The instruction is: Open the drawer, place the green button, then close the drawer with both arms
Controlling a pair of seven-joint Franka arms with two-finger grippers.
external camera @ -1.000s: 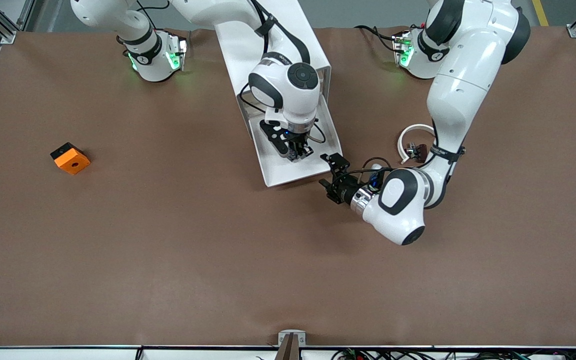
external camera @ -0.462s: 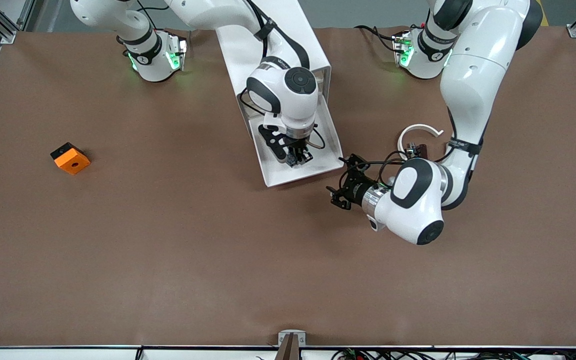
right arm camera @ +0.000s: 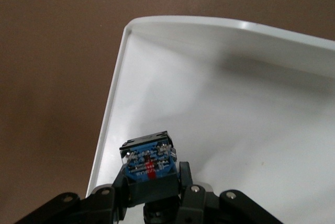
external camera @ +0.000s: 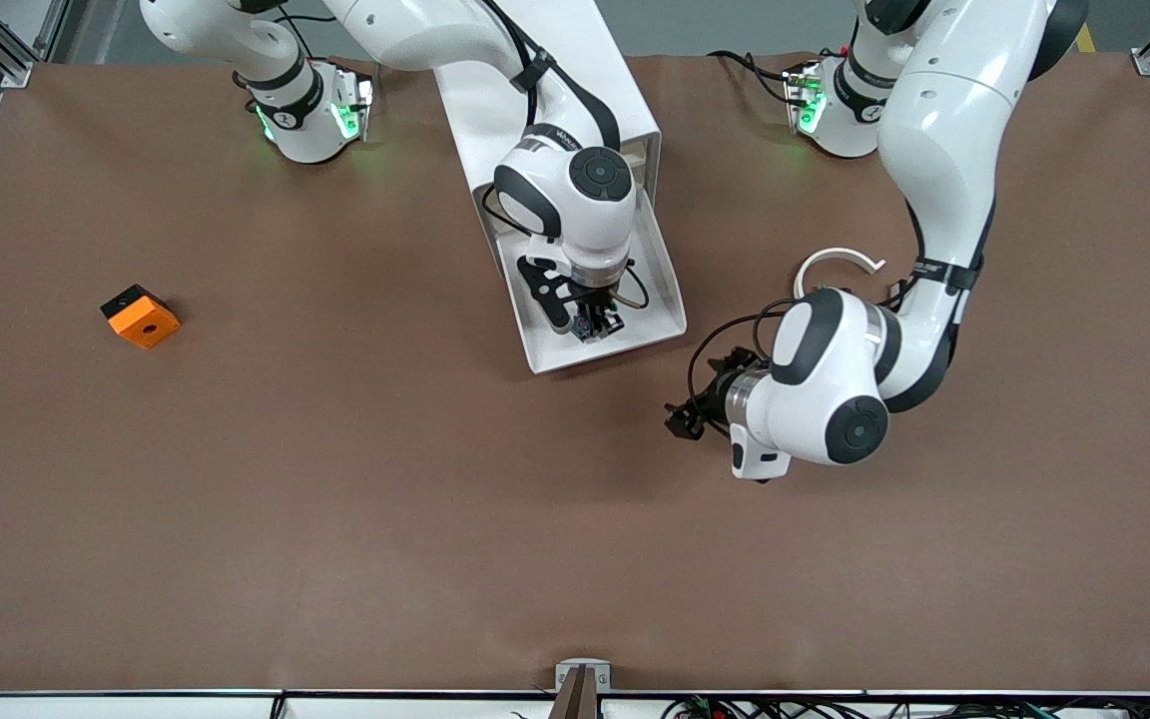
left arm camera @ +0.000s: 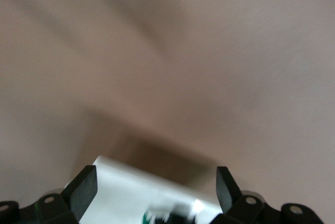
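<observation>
The white cabinet (external camera: 545, 90) has one drawer (external camera: 557, 352) pulled out toward the front camera, a shallow white tray. My right gripper (external camera: 596, 325) is down inside the drawer, shut on the button (right arm camera: 148, 161). The button's blue base and black body show between the fingers (right arm camera: 186, 177) in the right wrist view, just above the drawer floor (right arm camera: 235, 109); its green cap is hidden. My left gripper (external camera: 687, 415) is open and empty over the table, by the drawer's front corner at the left arm's end. The left wrist view shows its fingers (left arm camera: 84, 187) wide apart, with a blurred white drawer edge (left arm camera: 125, 182) between them.
An orange block with a black hole (external camera: 140, 316) lies toward the right arm's end of the table. A white C-shaped ring (external camera: 838, 260) lies beside the left arm's forearm. The brown table mat (external camera: 435, 519) spreads toward the front camera.
My left gripper has drawn back from the drawer's front corner and turned as the arm's wrist swung. My right gripper has moved slightly within the drawer, still holding the button.
</observation>
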